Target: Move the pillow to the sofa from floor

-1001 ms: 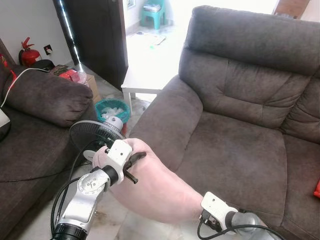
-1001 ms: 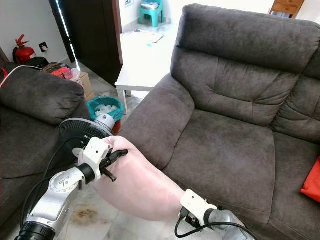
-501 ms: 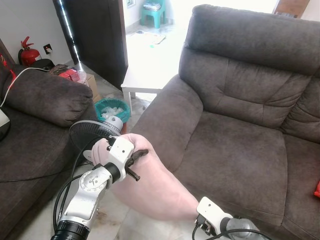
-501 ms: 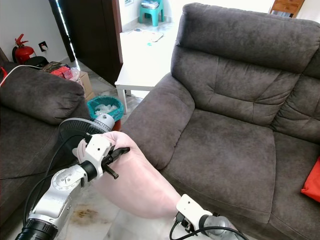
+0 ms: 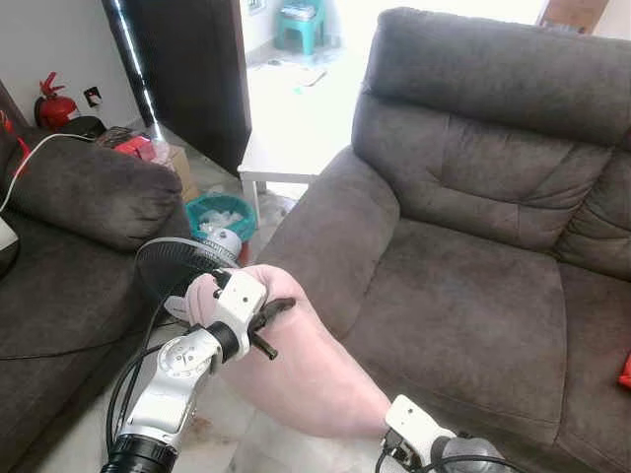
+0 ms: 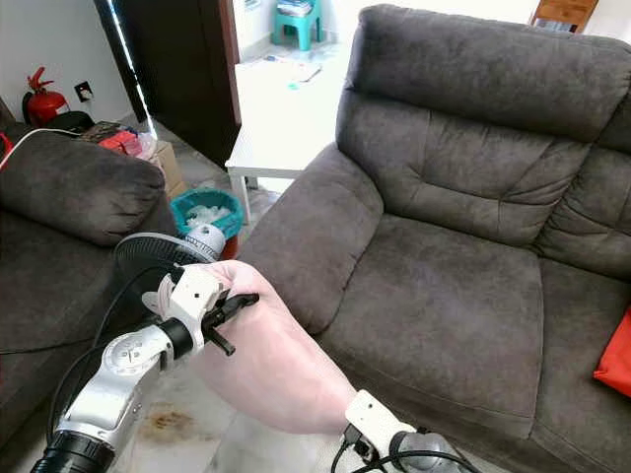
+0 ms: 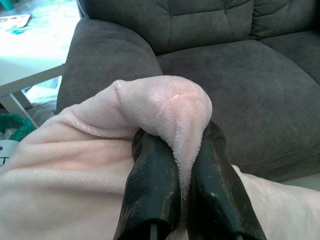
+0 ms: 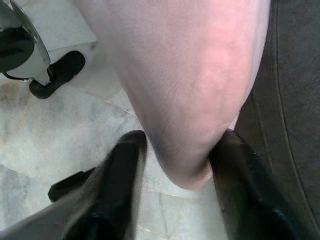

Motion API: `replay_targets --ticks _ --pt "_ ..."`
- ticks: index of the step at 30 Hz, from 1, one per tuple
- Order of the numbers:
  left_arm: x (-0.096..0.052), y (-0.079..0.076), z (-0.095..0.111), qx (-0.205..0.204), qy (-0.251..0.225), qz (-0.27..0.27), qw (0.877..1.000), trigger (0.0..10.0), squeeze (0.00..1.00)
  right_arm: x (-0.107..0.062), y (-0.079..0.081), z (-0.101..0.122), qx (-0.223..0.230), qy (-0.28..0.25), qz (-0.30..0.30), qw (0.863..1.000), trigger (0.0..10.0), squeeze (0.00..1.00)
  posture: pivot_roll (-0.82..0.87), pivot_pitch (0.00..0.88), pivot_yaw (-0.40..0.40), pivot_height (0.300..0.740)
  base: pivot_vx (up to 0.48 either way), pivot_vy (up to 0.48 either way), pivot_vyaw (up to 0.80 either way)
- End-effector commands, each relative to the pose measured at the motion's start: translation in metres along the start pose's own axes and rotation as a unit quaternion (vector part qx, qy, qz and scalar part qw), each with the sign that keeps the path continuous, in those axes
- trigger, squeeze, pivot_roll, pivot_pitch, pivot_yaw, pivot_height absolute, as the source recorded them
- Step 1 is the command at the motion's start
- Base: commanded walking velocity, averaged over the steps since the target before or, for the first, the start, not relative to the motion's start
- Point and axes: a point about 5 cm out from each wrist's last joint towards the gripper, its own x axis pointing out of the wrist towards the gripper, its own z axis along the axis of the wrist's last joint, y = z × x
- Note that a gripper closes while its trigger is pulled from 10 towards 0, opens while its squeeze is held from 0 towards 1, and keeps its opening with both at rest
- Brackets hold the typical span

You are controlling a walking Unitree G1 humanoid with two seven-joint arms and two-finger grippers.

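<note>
The tiled floor (image 5: pixel 212 434) carried a dark grey sofa (image 5: pixel 473 296). Left of the sofa's armrest stood a black fan (image 5: pixel 177 268), a teal bin (image 5: pixel 222 215) beyond it, and a white table (image 5: pixel 286 158) farther back beside the same armrest.

No text, label, brand, number or sign can be read on anything in these pictures.
</note>
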Motion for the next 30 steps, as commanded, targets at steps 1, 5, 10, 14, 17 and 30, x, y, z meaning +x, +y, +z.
replay_targets --ticks 1,5,10,14,17,30 --pt "0.006 0.001 0.030 0.015 -0.060 -0.006 0.998 10.0 0.00 0.000 -0.001 0.002 0.010 -0.008 -0.001 1.000 0.0 0.00 0.11 0.034 -0.020 0.740 0.000 0.000 0.00" --pt "0.006 0.001 0.031 0.014 -0.062 -0.006 0.998 10.0 0.00 0.003 -0.002 0.006 0.017 -0.005 -0.012 1.000 0.0 0.00 0.11 0.033 -0.020 0.740 0.000 0.000 0.00" --pt "0.006 0.001 0.031 0.015 -0.062 -0.007 0.998 10.0 0.00 0.004 0.000 -0.001 0.020 0.011 -0.019 1.000 0.0 0.00 0.10 0.035 -0.019 0.740 0.000 0.000 0.00" --pt "0.006 0.001 0.031 0.015 -0.061 -0.007 0.998 10.0 0.00 0.004 0.002 -0.005 0.023 0.019 -0.021 0.999 0.0 0.00 0.10 0.035 -0.019 0.740 0.000 0.000 0.00" --pt "0.006 0.001 0.031 0.015 -0.060 -0.007 0.998 10.0 0.00 0.004 0.002 -0.006 0.025 0.021 -0.027 0.999 0.0 0.00 0.10 0.035 -0.019 0.740 0.000 0.000 0.00" --pt "-0.002 0.004 0.012 0.027 -0.022 0.013 0.999 10.0 0.00 -0.010 -0.025 -0.005 0.108 -0.057 -0.090 0.988 0.0 0.00 0.10 0.045 -0.013 0.740 0.000 0.000 0.00"
